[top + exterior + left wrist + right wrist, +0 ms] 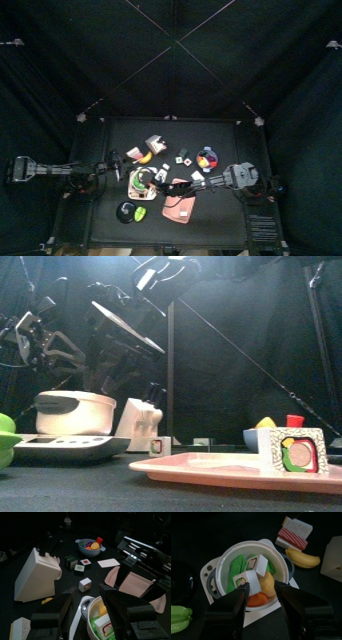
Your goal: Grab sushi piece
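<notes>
A white pot (218, 559) holds two sushi pieces (252, 566) with white sides and green vegetables, next to orange food. My right gripper (264, 592) hangs right over the pot, jaws open on either side of the pieces and holding nothing. In the top view the right gripper (170, 186) reaches in from the right to the pot (139, 185). My left gripper (85, 614) is open and empty at the pot's rim (85, 607), with sushi (101, 623) below it. Another sushi piece (294, 451) stands on the pink tray (201, 466).
A white block (37, 574) stands beside the pot. A bowl of toy fruit (90, 546) is at the back. Small sushi cubes (85, 584) lie loose on the table. A yellow banana (302, 558) and a striped piece (296, 533) lie next to the pot. A green object (130, 210) sits near the front.
</notes>
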